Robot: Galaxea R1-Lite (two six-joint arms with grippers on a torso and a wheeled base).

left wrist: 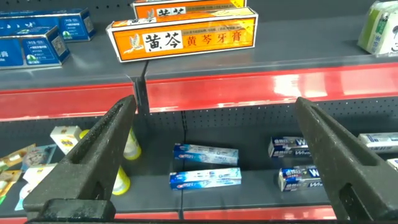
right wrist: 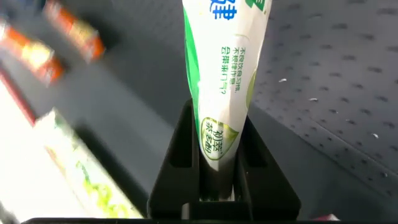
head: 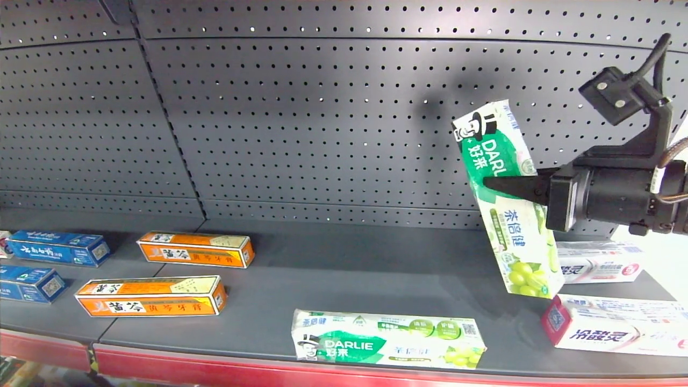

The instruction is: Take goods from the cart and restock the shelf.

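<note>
My right gripper is shut on a green and white toothpaste box, holding it nearly upright and tilted in the air above the right part of the grey shelf. In the right wrist view the same box is clamped between the two black fingers. A matching green toothpaste box lies flat at the shelf's front edge, below and left of the held one. My left gripper is open, hanging in front of the shelf's red front lip with nothing between its fingers.
Two orange boxes and blue boxes lie on the shelf's left part. White and red boxes lie at the right. The lower shelf holds blue and white toothpaste boxes. A perforated back panel stands behind.
</note>
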